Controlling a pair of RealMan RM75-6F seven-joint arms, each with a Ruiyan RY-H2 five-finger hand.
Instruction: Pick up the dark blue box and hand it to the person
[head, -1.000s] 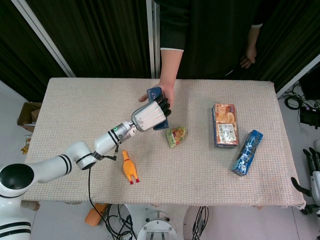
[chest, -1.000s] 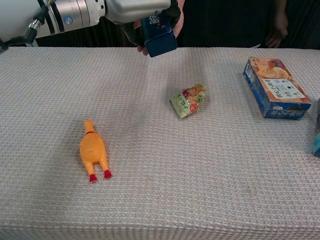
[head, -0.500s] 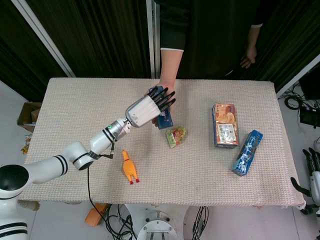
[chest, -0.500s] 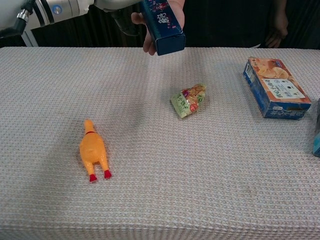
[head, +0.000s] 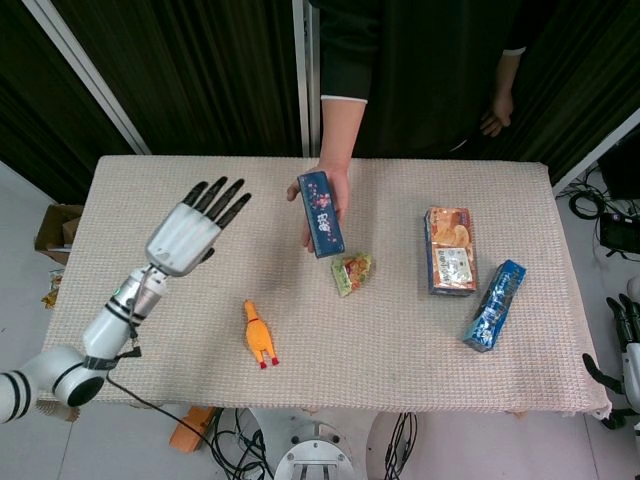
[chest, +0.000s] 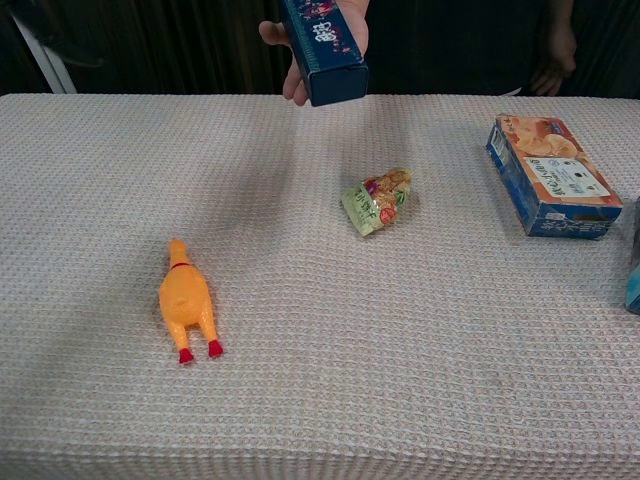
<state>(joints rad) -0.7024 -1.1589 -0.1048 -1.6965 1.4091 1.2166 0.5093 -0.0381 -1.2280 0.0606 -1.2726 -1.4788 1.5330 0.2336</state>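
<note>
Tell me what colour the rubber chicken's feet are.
Red. The rubber chicken has an orange-yellow body and red feet, clearest in the chest view.

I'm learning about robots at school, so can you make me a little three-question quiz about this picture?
1. True or false: the robot's left hand is holding the dark blue box.
2. Which lies closest to the toy chicken?
A. the orange and blue box
B. the snack packet
C. the light blue packet
3. Fill in the word: the left hand's fingers are spread ____.

Key
1. False: the person's hand holds it.
2. B
3. Apart, holding nothing.
</note>
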